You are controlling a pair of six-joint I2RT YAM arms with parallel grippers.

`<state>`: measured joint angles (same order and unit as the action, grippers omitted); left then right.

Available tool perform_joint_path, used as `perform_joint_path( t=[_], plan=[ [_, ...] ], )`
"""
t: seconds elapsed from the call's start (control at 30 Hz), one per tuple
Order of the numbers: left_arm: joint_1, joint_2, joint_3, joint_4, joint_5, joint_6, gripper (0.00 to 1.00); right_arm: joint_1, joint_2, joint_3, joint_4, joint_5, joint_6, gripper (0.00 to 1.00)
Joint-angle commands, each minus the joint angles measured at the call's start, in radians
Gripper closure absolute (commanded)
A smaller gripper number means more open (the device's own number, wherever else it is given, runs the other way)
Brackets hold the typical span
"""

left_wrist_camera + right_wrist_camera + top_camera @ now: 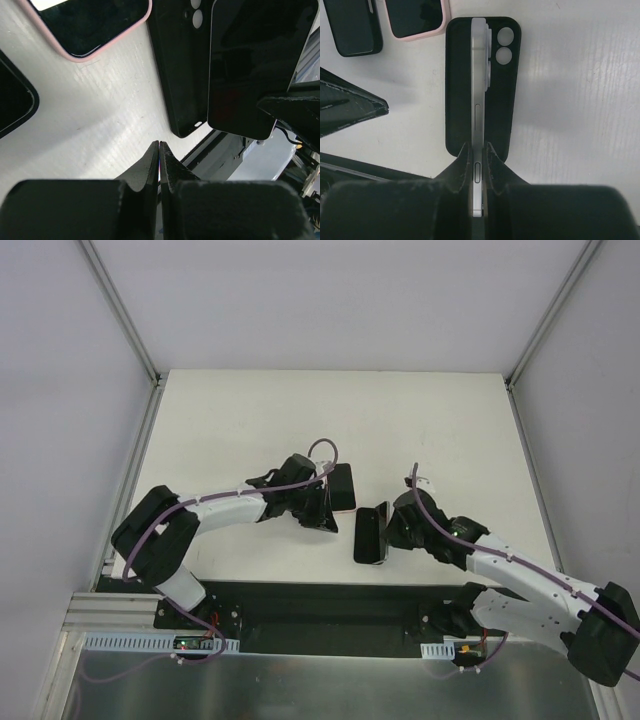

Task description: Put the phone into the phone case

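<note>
While the right claw (478, 152) pinched the phone (479, 75) by its flat sides over the case (457, 85), it looked hard, smooth and slippery; the left claw (159, 150) was shut, empty

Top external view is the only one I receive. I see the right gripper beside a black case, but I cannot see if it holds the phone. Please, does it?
Observer: Yes. The right wrist view shows the right gripper shut on a white phone. The phone stands on its edge, lengthwise over the black phone case. I cannot tell whether they touch.
Operator: Thank you. And the left gripper, does it carry something?
Observer: No. In the left wrist view the left gripper has its fingers pressed together with nothing between them, above the bare table.
</note>
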<state>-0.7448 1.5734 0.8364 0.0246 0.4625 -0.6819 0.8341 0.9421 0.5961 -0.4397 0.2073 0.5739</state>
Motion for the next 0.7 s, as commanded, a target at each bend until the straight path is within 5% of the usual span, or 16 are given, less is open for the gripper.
perform_joint_path(
  t=[0.0,0.67],
  plan=[
    [-0.034,0.043,0.000,0.083,0.002,-0.038,1.00,-0.038,0.015,-0.018,0.130,-0.084,0.035,0.99],
    [-0.168,0.163,0.006,0.146,-0.027,-0.114,1.00,-0.167,0.063,-0.098,0.228,-0.229,0.066,0.99]
  ],
)
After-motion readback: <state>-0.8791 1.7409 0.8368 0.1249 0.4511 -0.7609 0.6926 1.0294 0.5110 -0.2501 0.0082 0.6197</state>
